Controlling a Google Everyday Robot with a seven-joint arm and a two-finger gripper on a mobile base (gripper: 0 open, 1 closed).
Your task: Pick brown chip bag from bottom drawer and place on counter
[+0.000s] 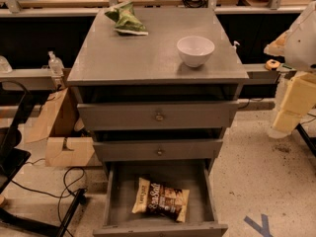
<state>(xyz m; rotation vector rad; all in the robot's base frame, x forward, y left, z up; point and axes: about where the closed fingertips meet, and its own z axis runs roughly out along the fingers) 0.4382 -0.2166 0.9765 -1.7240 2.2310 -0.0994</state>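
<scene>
The brown chip bag point(161, 199) lies flat in the open bottom drawer point(112, 201), slightly right of its middle, with white lettering facing up. The grey counter point(143, 53) tops the cabinet. My gripper point(284, 125) hangs at the right edge of the view, beside the cabinet's right side above the height of the counter. It is well above and to the right of the bag and holds nothing that I can see.
A green chip bag point(126, 19) lies at the counter's back left and a white bowl point(195, 50) stands at its right. The two upper knobbed drawers point(158, 116) stand slightly ajar. Cardboard point(61, 132) and cables lie on the floor at left.
</scene>
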